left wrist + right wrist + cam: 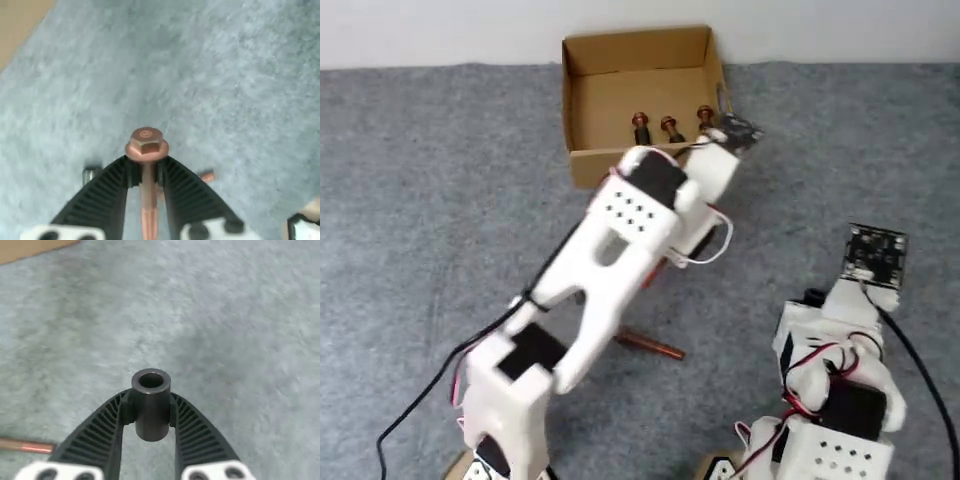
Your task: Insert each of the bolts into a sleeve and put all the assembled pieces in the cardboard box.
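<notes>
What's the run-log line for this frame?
left gripper: shut on copper bolt | right gripper: shut on dark sleeve | cardboard box: three bolts inside | table: one loose bolt

Loose bolt — one end hidden under arm.

Grey felt-like table covering, plain white wall along its far edge, soft even light
</notes>
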Tool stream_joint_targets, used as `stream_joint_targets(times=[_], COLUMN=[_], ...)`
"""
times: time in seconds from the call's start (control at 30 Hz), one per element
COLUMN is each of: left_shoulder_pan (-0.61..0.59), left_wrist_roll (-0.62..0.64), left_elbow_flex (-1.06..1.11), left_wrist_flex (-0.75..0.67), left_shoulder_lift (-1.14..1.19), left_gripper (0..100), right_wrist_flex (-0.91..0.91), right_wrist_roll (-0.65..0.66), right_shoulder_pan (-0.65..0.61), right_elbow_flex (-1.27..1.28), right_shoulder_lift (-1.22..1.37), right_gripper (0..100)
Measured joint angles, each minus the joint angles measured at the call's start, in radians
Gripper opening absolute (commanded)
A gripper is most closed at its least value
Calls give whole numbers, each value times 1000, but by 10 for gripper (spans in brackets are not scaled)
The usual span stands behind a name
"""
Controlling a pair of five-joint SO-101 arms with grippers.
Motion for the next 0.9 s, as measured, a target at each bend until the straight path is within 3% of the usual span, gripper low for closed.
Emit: stream_joint_targets(times=[0.23, 0.77, 0.9], left_shoulder_pan=[-11, -11, -17], left_wrist_roll=[55, 80, 101], left_elbow_flex=[284, 881, 968], left_wrist_flex=[0, -241, -377], left_shoulder_lift=[-327, -962, -1111], left_gripper=[4, 5, 5], right_wrist_flex=[-64, -169, -207], right_wrist_roll=[0, -68, -68], right_shoulder_pan=[-152, -519, -555], right_elbow_flex=[40, 114, 114], right_shoulder_lift=[-2, 0, 0], right_gripper=[8, 8, 8])
